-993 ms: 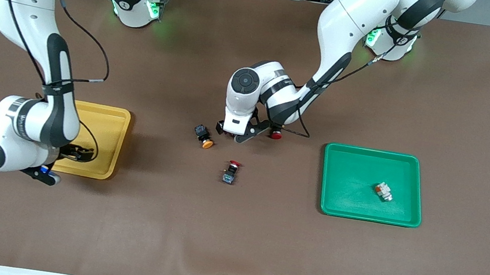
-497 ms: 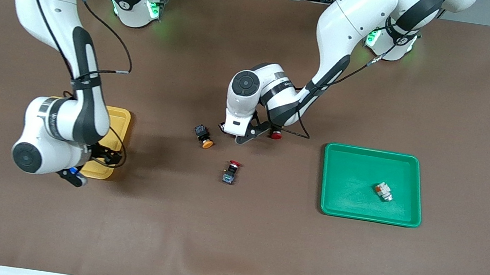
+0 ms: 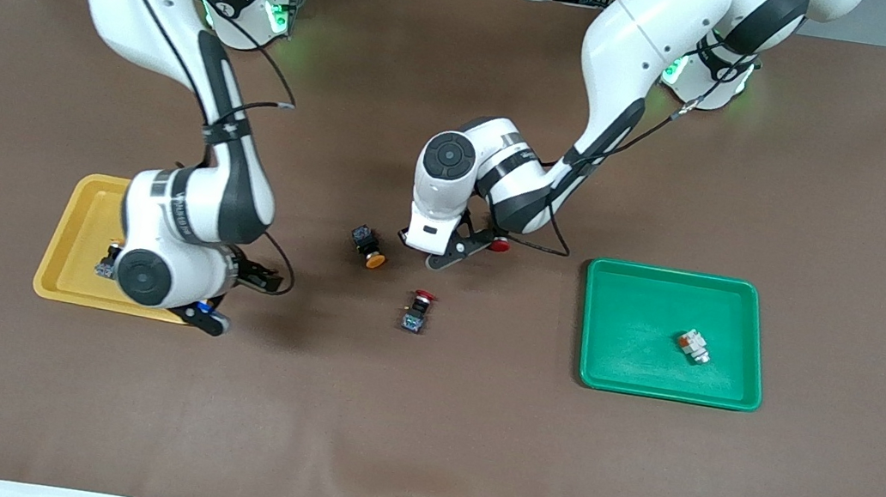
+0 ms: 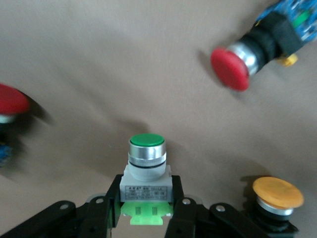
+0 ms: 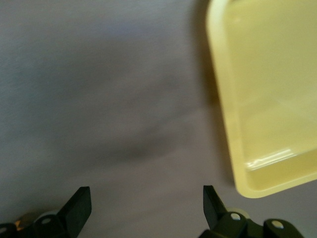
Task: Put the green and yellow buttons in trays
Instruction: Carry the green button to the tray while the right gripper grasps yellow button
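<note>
My left gripper is shut on a pale-green button with a green cap, low over the table's middle; in the front view the hand hides it. A yellow-capped button lies beside it toward the right arm's end and shows in the left wrist view. A whitish button lies in the green tray. A dark button lies in the yellow tray, partly hidden by the right arm. My right gripper is open and empty over the table beside the yellow tray.
A red-capped switch lies nearer the front camera than the left gripper, and shows in the left wrist view. Another red cap shows beside the left hand. The right arm's wrist covers the yellow tray's right part.
The right arm has swung from over the yellow tray toward the table's middle, uncovering the left part of the tray. The left gripper has shifted only slightly.
</note>
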You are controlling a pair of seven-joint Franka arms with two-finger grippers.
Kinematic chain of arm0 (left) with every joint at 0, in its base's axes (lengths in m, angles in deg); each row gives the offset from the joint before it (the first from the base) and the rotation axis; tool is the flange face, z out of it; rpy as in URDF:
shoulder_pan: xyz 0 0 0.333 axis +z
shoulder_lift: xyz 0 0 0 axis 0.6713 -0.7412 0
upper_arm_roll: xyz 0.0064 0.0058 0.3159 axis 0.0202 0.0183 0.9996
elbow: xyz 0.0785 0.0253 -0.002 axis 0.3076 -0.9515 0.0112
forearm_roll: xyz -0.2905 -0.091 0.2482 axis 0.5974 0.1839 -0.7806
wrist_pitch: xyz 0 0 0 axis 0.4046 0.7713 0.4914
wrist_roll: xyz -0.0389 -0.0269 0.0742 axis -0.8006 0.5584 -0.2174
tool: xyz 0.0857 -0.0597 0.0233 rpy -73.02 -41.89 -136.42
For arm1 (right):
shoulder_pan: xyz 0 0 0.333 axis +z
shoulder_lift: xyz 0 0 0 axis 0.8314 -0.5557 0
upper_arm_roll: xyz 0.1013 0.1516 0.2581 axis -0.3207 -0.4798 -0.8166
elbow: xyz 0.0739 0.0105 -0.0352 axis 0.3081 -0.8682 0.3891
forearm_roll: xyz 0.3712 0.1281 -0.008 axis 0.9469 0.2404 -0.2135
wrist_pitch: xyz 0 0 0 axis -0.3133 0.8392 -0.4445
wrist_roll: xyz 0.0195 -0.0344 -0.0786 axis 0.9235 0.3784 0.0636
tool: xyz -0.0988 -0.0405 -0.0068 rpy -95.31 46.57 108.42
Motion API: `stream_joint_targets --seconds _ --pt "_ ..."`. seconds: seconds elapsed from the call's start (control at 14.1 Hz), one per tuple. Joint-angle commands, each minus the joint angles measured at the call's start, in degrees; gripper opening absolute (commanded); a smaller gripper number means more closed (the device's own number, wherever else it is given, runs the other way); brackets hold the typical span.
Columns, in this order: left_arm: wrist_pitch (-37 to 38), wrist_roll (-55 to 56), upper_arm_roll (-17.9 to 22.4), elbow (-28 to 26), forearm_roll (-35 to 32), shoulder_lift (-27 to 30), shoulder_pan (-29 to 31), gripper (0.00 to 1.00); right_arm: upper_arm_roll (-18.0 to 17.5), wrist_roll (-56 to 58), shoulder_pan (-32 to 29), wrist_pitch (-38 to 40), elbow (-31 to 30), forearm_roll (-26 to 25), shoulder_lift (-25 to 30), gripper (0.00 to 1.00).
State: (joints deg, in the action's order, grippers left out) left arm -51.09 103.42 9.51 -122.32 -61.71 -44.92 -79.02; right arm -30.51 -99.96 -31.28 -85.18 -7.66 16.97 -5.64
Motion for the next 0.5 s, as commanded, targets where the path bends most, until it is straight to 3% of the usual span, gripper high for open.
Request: stream_joint_targets --seconds 0.0,0.14,0.43 --pt "7.9 -8.4 -0.2 -1.0 -1.5 8.1 4.5 0.0 -2.6 0.8 -0.3 -0.8 -0.7 0.9 1.2 1.0" --pt "9.9 -14.7 -0.2 -1.0 -1.5 10.7 8.2 0.0 -5.8 2.7 -0.7 -2.0 -0.9 0.8 2.5 1.0" --pt "13.9 -31.9 -0.3 -1.1 -1.3 13.7 16.7 0.0 -8.7 9.0 -0.2 -2.9 -2.8 0.8 5.3 1.0"
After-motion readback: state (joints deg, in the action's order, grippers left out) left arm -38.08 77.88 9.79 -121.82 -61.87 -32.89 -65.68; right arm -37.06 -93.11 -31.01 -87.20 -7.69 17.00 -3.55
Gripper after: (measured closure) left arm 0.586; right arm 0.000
